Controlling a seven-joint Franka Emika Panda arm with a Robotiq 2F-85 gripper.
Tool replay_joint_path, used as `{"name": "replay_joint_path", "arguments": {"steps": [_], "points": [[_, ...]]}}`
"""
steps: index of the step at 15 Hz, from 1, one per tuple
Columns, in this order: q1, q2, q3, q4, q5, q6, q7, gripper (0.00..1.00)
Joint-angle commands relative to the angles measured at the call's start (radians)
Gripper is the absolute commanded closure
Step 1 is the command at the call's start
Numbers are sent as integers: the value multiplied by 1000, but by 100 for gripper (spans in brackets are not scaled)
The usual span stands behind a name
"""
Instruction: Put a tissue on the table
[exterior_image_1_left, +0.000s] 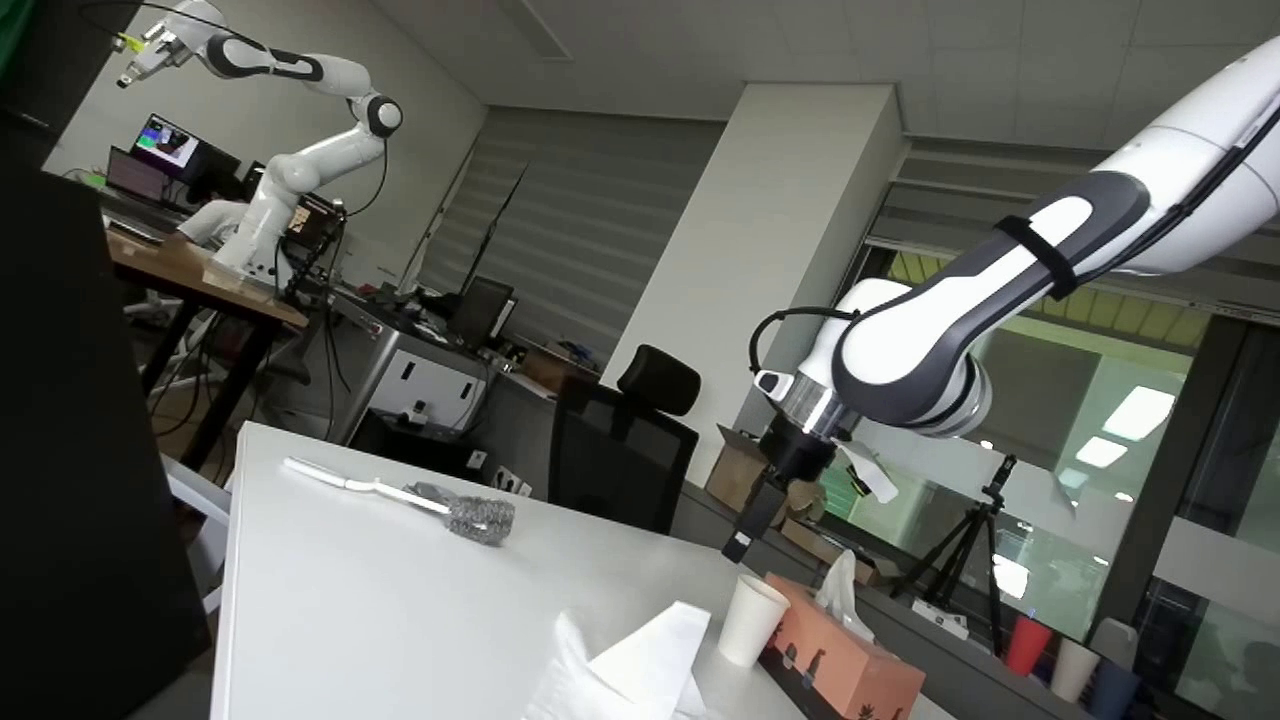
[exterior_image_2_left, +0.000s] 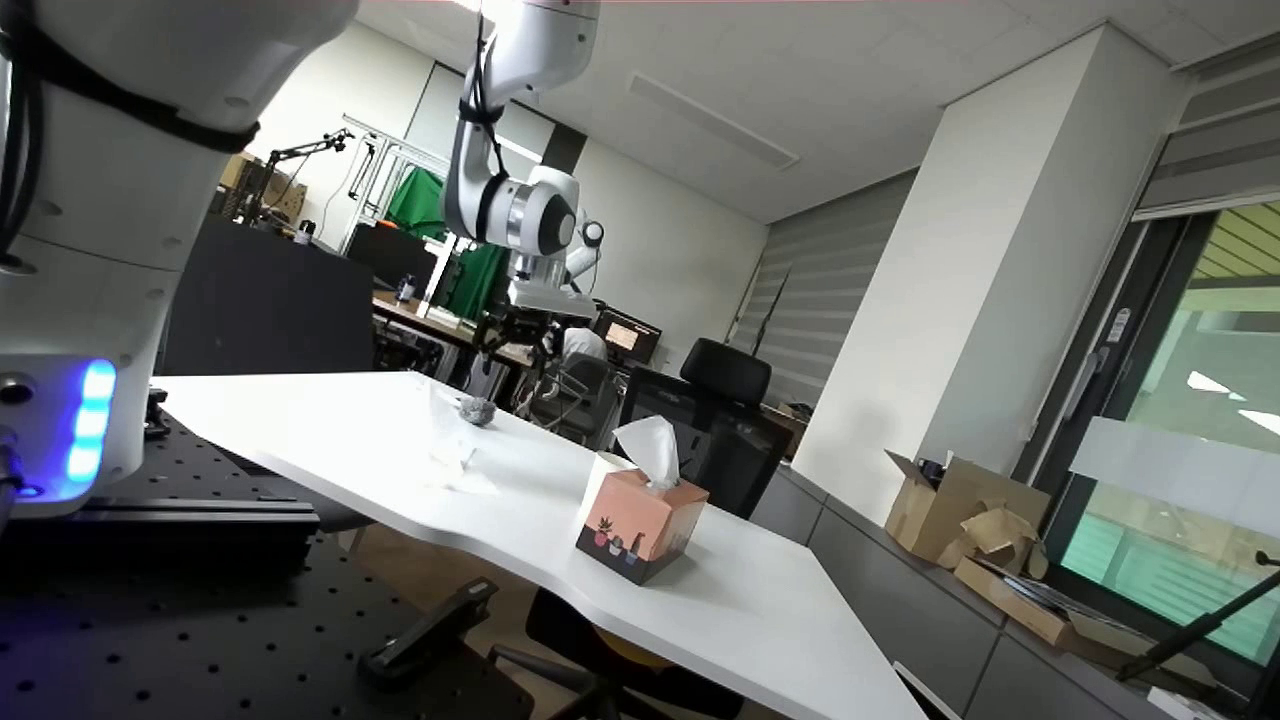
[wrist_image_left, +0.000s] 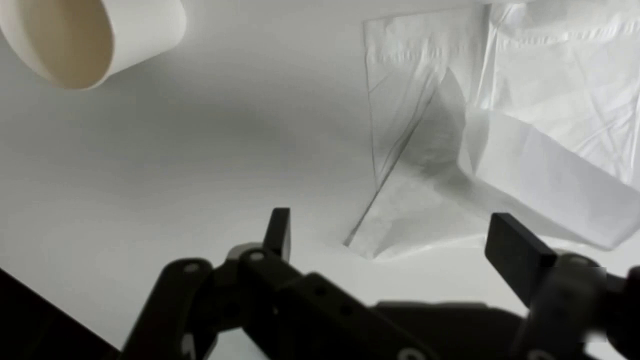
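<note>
One tissue (wrist_image_left: 510, 150) lay on the desk (wrist_image_left: 190, 210), at frame right; placing seemed done, so the wide, empty end effector (wrist_image_left: 392, 232) needed to retreat.

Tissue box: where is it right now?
In an exterior view, the tissue box stands at the lower right on the white table, just right of the white cup.

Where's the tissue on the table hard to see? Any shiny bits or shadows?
In an exterior view, the loose tissue almost melts into the overbright table, and the blue lights glare; in the wrist view, a soft shadow spreads beside the cup.
</note>
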Motion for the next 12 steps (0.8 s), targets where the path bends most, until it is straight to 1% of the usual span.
{"name": "replay_joint_path", "arguments": {"steps": [1, 7, 8, 12], "points": [[-24, -54, 5, -3, 48, -8, -32, 0], [-29, -75, -22, 7, 64, -28, -30, 0], [-13, -59, -23, 2, 51, -5, -20, 0], [-18, -60, -29, 2, 56, -7, -21, 0]]}}
